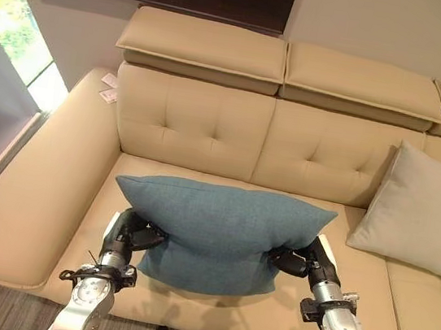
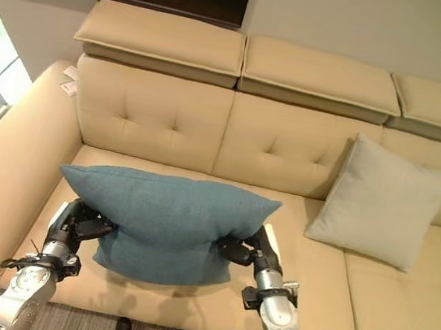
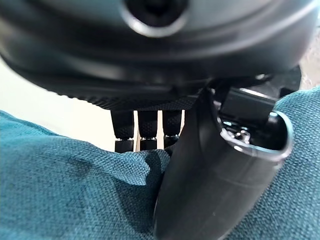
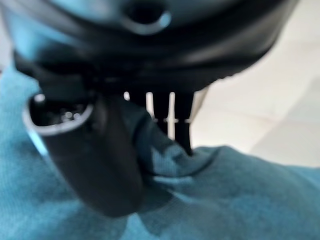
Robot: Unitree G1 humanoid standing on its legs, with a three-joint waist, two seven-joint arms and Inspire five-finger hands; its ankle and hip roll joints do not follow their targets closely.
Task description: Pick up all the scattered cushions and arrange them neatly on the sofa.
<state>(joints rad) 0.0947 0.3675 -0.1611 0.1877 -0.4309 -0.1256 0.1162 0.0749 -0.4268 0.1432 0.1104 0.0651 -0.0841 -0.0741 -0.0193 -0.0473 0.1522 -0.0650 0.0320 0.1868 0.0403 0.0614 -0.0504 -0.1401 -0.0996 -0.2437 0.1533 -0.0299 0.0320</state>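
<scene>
two hands carry one load here: my left hand and my right hand are each clamped on an end of the blue cushion, thumb on one face and fingers dug into the other, so the fabric bunches between them. the wrist views show it plainly, the left fingers sinking into the weave on one side and the right fingers doing the same on the other. i grip it low at both ends because it is soft and wide; held from one side it would likely flop and swing. even so, its top edge spreads out past my hands while the lower part narrows between them.

it hangs above the front of the sofa seat, roughly at the centre of the dial, not yet set down as far as i can judge. the grey cushion leans upright against the backrest at 3 o'clock, well apart. i judge the free backrest at 12 o'clock is the natural spot, leaned upright to match the grey one.
</scene>
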